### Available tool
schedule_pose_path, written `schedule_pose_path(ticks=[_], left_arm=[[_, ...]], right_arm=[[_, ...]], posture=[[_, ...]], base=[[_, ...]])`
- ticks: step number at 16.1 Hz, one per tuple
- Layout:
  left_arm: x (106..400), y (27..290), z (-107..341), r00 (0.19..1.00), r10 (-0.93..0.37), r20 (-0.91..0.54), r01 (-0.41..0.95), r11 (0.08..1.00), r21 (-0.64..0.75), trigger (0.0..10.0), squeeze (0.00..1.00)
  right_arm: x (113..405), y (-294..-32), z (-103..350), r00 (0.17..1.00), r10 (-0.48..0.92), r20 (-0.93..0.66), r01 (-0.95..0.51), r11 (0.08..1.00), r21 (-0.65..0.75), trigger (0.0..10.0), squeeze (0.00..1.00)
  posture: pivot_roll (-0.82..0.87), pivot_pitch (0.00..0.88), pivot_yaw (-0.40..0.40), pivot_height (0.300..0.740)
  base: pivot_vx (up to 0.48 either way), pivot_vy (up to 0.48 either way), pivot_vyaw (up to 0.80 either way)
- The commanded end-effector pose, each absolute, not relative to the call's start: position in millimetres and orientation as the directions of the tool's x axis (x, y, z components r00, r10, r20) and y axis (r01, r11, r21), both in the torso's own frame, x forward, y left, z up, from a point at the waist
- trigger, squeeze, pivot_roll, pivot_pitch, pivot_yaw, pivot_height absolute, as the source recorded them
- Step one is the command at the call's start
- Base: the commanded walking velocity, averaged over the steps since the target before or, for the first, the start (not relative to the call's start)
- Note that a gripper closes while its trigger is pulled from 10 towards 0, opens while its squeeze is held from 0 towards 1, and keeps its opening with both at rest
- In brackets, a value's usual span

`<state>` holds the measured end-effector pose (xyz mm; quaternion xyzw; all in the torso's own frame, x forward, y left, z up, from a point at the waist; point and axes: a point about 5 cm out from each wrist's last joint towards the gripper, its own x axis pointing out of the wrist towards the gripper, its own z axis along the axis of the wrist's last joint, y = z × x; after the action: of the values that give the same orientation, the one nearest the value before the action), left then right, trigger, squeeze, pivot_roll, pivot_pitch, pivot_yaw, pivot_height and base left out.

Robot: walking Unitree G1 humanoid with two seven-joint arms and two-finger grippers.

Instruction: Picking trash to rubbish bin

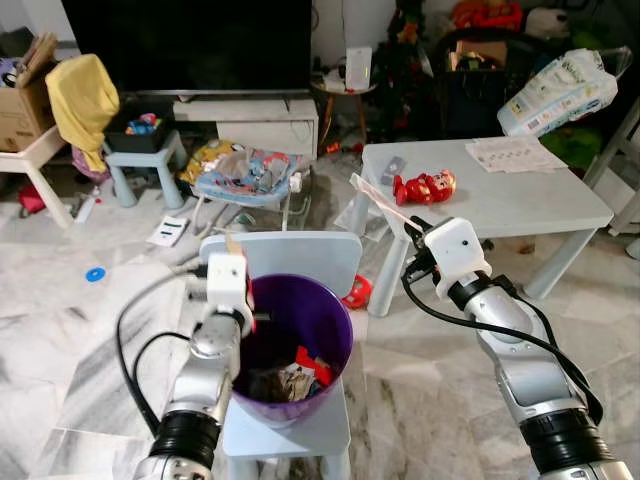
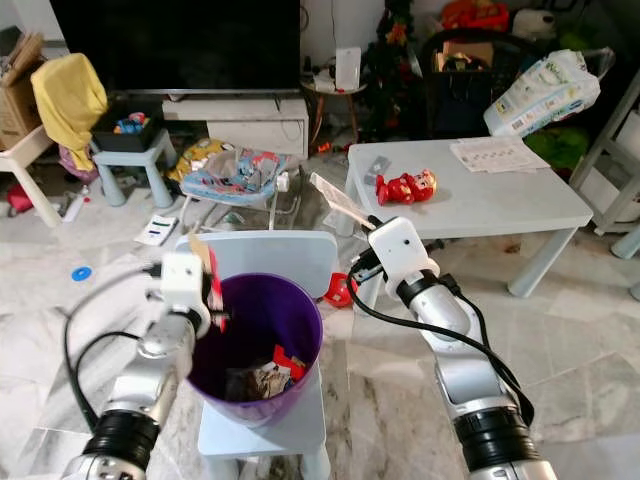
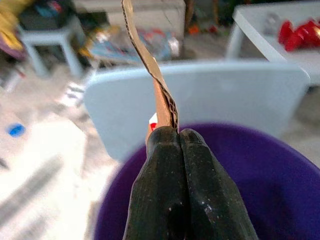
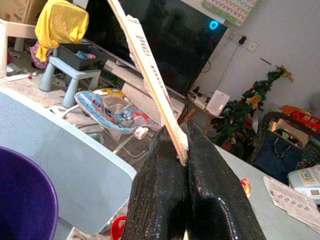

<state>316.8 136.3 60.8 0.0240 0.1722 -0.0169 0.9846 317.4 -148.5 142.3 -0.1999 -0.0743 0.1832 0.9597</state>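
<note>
Left arm: raised forward, forearm angled upward. Left gripper (image 3: 177, 137) fingers (image 3: 155, 200) pressed together, clamping a thin cardboard strip (image 3: 150, 70). Right arm: extended forward and up, elbow bent. Right gripper (image 4: 182, 150) fingers closed on a flat printed strip (image 4: 145, 70).

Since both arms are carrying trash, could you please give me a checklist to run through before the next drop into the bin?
1. Left gripper shut on cardboard strip: ok.
2. Left gripper over the bin: ok, at its far left rim.
3. Right gripper shut on card: ok.
4. Right gripper over the bin: not ok, it is beside it, toward the table.
5. Bin steady on the chair: ok, upright.
6. Room in the bin: ok, trash low inside.
</note>
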Motion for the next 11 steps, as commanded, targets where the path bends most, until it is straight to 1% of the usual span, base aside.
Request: schedule_pose_path(ticks=[1,3,4,5,8,11], left_arm=[[320,125,59,0.923,-0.081,-0.377,0.088,0.996,0.001,0.0,0.00],[312,115,40,0.869,-0.150,-0.471,0.149,0.988,-0.040,0.0,0.00],[310,113,33,0.850,-0.166,-0.499,0.154,0.986,-0.065,0.0,0.00],[309,111,29,0.839,-0.175,-0.515,0.135,0.984,-0.114,10.0,1.00],[311,112,29,0.837,-0.175,-0.518,0.117,0.983,-0.144,10.0,1.00],[311,121,27,0.844,-0.141,-0.517,0.090,0.988,-0.123,10.0,1.00]], right_arm=[[316,-153,145,0.924,0.375,0.070,-0.313,0.850,-0.423,0.0,0.00],[316,-153,145,0.925,0.375,0.068,-0.313,0.850,-0.423,0.0,0.00],[316,-153,145,0.924,0.375,0.067,-0.314,0.849,-0.424,0.0,0.00],[315,-152,145,0.923,0.380,0.065,-0.319,0.847,-0.425,0.0,0.00],[313,-155,144,0.925,0.377,0.056,-0.318,0.846,-0.428,0.0,0.00],[313,-152,141,0.924,0.379,0.048,-0.325,0.847,-0.421,0.0,0.00]], posture=[[-0.03,0.000,-0.037,0.740],[-0.03,0.000,-0.034,0.740],[-0.03,0.000,-0.034,0.740],[-0.04,0.000,-0.033,0.740],[-0.04,0.000,-0.029,0.740],[-0.03,0.000,-0.028,0.740]], base=[[0.000,0.000,0.00],[0.000,0.000,0.00],[0.000,0.000,0.00],[0.000,0.000,0.00],[0.000,0.000,0.00],[0.000,0.000,0.00]])
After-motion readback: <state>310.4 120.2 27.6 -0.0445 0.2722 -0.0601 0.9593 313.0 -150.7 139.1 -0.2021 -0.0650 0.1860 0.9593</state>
